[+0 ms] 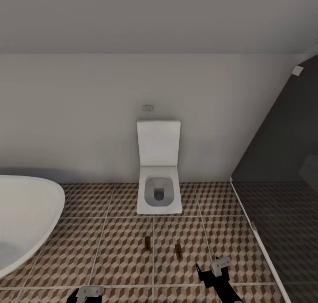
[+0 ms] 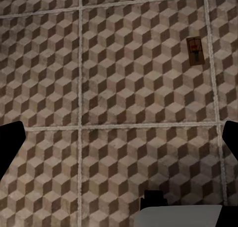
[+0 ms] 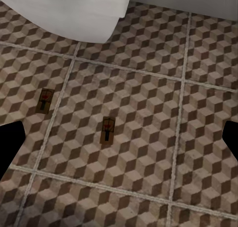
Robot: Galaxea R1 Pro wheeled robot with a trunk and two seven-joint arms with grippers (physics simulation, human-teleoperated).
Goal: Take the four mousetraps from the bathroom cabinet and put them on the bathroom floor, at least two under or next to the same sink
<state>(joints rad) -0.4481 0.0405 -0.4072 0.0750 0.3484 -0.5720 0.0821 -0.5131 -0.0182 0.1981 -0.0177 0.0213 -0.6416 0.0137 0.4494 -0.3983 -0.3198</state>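
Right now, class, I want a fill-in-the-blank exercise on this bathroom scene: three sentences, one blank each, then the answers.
1. ____ mousetraps lie on the floor.
2. Both traps lie in front of the white ____.
3. The white tub stands to the ____ of the toilet in the head view.

Missing words: two; toilet; left

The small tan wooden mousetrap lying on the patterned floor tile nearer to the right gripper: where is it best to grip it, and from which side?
Probably from straight above. The small tan wooden mousetrap lies flat on the cube-patterned floor tile, so only its thin long edges can be gripped. Close the right gripper fingers across the narrow width near the board's middle, avoiding the dark spring bar. The second trap lies apart and leaves room.
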